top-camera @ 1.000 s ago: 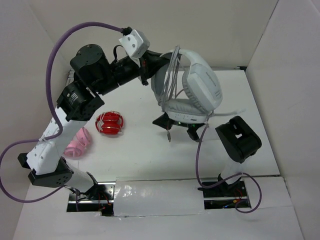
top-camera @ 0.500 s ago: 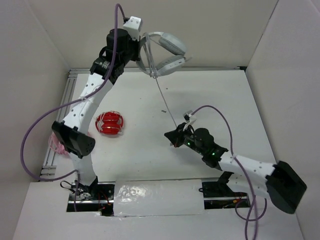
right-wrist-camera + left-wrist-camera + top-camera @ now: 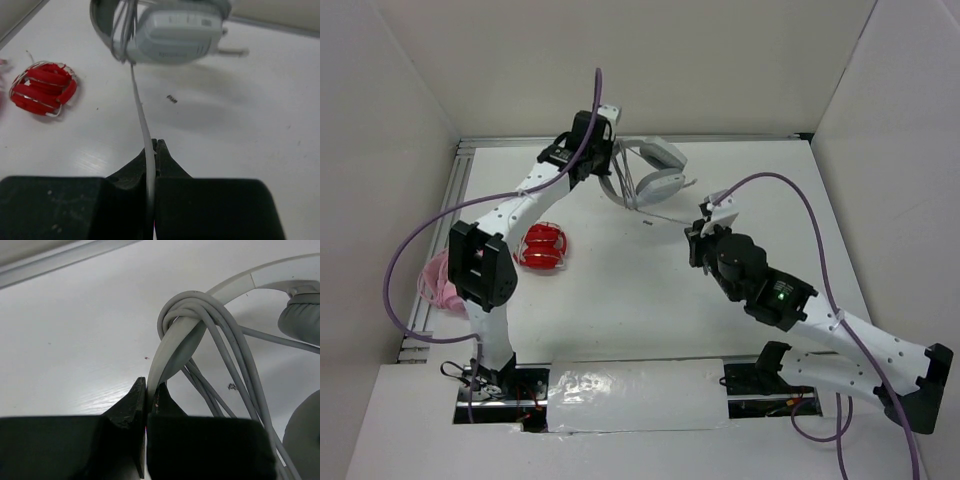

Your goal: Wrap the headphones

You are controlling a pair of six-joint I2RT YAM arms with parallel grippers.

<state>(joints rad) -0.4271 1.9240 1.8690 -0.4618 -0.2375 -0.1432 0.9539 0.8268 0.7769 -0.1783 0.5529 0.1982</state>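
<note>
Headphones [image 3: 658,172] held over far side of table [image 3: 620,300]; headband [image 3: 172,337] pinched by left gripper [image 3: 146,392]. Several cable loops wound round headband. Free cable [image 3: 142,117] stretched taut, clamped in right gripper [image 3: 153,149]. Left: tail to be wound, end secured.

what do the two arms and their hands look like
The left arm and right arm share one look: white links between chunky black joint housings, each trailed by a looping purple cable. The left hand and right hand have matt black fingers tapering to narrow tips.
</note>
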